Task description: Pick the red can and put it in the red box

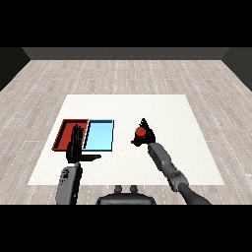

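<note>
The red can (140,132) stands at my open right hand (146,136), whose fingers are stretched out beside it, right of the trays on the white table. The red tray (64,132) lies at the left of the table, with the light blue tray (100,134) right beside it. My left hand (76,147) is open, fingers straight and thumb stretched to the right. It hovers over the near right corner of the red tray, hiding part of it.
The white table (172,113) stretches bare behind and to the right of the trays. Its near edge (123,183) runs beneath both forearms. Grey wooden floor surrounds it.
</note>
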Action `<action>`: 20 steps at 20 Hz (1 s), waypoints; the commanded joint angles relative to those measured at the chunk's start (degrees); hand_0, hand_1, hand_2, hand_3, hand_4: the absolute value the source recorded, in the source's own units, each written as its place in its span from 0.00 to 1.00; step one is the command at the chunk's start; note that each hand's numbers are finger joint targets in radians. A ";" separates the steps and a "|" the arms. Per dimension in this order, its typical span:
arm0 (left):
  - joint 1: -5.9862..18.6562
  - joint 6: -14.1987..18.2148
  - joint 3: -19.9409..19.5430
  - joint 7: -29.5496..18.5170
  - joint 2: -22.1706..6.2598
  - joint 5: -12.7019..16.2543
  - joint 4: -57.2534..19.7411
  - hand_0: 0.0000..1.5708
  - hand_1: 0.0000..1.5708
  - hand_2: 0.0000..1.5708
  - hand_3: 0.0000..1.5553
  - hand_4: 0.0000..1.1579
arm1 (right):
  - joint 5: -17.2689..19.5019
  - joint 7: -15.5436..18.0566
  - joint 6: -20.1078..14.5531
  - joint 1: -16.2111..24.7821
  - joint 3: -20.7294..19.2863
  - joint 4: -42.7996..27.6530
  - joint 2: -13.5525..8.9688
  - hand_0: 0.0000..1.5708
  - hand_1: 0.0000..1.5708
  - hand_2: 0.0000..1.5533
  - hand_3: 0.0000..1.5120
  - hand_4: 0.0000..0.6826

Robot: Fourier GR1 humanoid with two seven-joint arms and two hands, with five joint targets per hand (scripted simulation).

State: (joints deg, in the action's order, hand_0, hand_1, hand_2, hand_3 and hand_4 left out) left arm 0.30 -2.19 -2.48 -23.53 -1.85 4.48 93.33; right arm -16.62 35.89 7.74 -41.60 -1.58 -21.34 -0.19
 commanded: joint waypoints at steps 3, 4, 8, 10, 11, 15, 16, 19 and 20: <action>1.13 -1.64 -1.52 -2.05 -1.18 0.99 -3.28 0.00 0.00 0.00 0.00 0.00 | -0.06 2.68 -1.68 -3.10 0.10 5.78 0.18 0.00 0.00 0.00 0.00 0.00; -1.20 -1.48 -1.09 -3.65 -0.73 0.46 -2.30 0.00 0.00 0.00 0.00 0.00 | -0.08 2.83 -3.42 -5.06 2.65 8.90 0.18 0.00 0.00 0.00 0.00 0.00; 1.53 -0.52 -1.21 -0.68 -0.42 0.92 -2.36 0.00 0.00 0.00 0.00 0.00 | -0.98 -1.04 -7.45 -4.20 -0.52 6.37 0.19 0.00 0.00 0.00 0.00 0.00; -1.54 0.01 -0.12 0.51 -0.42 -0.07 1.71 0.00 0.00 0.00 0.00 0.00 | -2.96 1.73 -11.68 -5.27 3.08 9.35 0.19 0.80 0.80 0.85 0.85 0.39; 4.22 -1.07 -2.28 1.15 -2.14 1.27 -3.04 0.00 0.00 0.00 0.00 0.00 | -4.53 2.96 -12.87 -6.26 3.94 11.28 0.19 0.94 0.94 0.95 0.95 0.83; -2.11 -1.15 -0.22 -3.33 -0.08 0.02 -1.19 0.00 0.00 0.00 0.00 0.00 | -7.25 4.52 -14.40 -5.43 7.98 11.79 0.19 0.95 0.95 0.94 0.94 0.90; 1.95 -1.13 -2.41 -1.09 -1.69 1.14 -2.89 0.00 0.00 0.00 0.00 0.00 | -4.32 -0.63 -15.99 -7.26 5.16 7.61 0.19 0.94 0.94 0.94 0.93 0.88; 1.38 -3.46 -3.52 -1.19 -2.38 3.90 -3.06 0.00 0.00 0.00 0.00 0.00 | -4.43 1.29 -16.92 -6.07 6.25 8.64 0.19 0.93 0.93 0.93 0.93 0.86; 5.61 0.10 -2.88 -2.17 -1.26 0.23 -7.30 0.00 0.00 0.00 0.00 0.00 | -6.48 2.29 -16.51 -6.45 8.71 9.15 0.19 0.92 0.92 0.93 0.92 0.87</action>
State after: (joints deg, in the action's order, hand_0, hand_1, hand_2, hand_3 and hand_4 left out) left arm 2.60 -3.06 -4.35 -24.26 -3.03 5.48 90.29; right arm -22.04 37.37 -7.88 -48.03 4.93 -12.20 0.00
